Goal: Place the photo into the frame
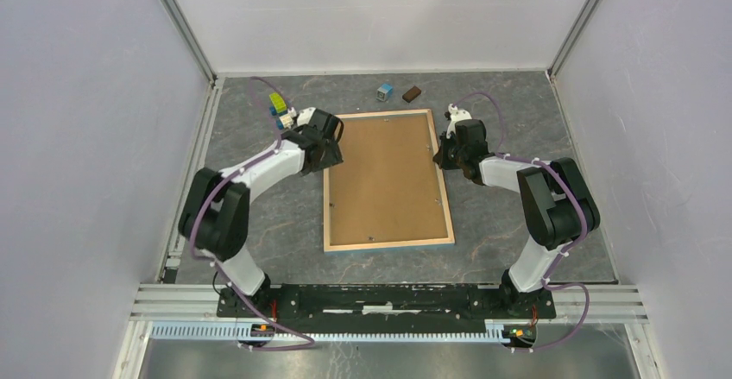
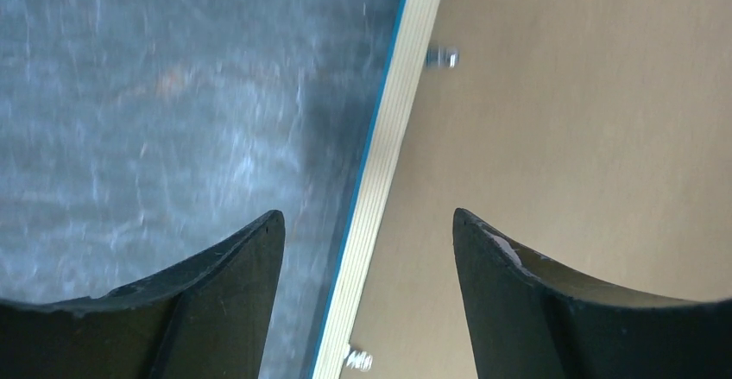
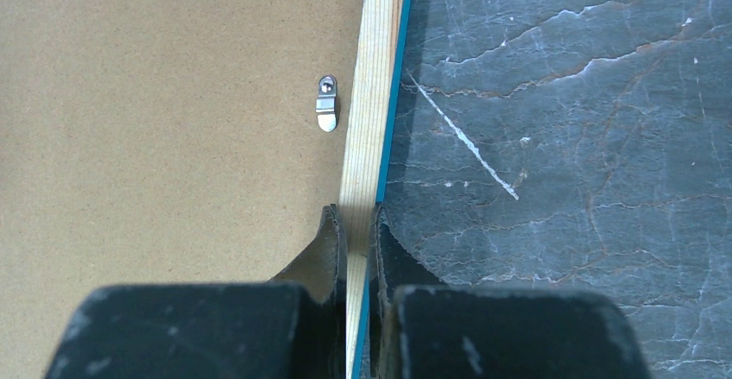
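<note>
photo: not in view; whether it lies under the board i cannot tell
frame: one, flat on the table at mid-scene, wood-coloured back up, blue edge showing at its sides
board: one, brown, filling the frame's opening
clips: one by the right rail in the right wrist view, two in the left wrist view; too small to count from above
right gripper: clamped on the frame's right rail toward its far end, one finger on each side of it
left gripper: jaws apart, straddling the left rail toward the far end, holding nothing
grippers, count: two, one at each long side of the frame
step: likely handling the closed-up frame, with one side gripped and the other not
next move: the left jaws probably need to close squarely on the left rail, level with the right grip, before any lift or turn, so the frame does not twist
blocks: three spots along the far edge: a green and blue bunch to the left, a small blue cube, a brown block
</note>
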`<act>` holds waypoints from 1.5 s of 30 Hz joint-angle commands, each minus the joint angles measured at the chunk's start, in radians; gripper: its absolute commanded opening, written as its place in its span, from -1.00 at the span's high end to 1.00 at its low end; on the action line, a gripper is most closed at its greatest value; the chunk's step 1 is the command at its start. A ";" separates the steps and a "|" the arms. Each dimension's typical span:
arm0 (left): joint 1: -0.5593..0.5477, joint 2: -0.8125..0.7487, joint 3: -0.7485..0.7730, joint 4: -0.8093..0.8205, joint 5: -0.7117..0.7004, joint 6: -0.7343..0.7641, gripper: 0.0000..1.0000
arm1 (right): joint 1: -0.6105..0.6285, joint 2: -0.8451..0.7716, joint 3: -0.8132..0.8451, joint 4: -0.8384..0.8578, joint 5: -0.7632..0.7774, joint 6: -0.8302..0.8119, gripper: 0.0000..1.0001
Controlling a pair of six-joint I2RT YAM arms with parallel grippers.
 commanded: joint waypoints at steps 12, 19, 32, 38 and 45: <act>0.038 0.245 0.127 0.247 -0.106 0.086 -0.26 | 0.021 0.076 -0.006 -0.137 -0.091 -0.033 1.00; 0.062 0.258 0.103 0.269 -0.081 0.081 -0.12 | 0.021 0.083 -0.001 -0.140 -0.093 -0.033 1.00; 0.099 0.158 -0.043 0.324 -0.045 0.064 -0.23 | 0.020 0.087 0.000 -0.143 -0.090 -0.033 1.00; 0.116 0.175 -0.048 0.338 -0.010 0.051 -0.30 | 0.021 0.086 0.002 -0.145 -0.090 -0.033 1.00; 0.123 0.190 -0.036 0.344 -0.014 0.058 -0.13 | 0.020 0.087 0.002 -0.145 -0.094 -0.033 1.00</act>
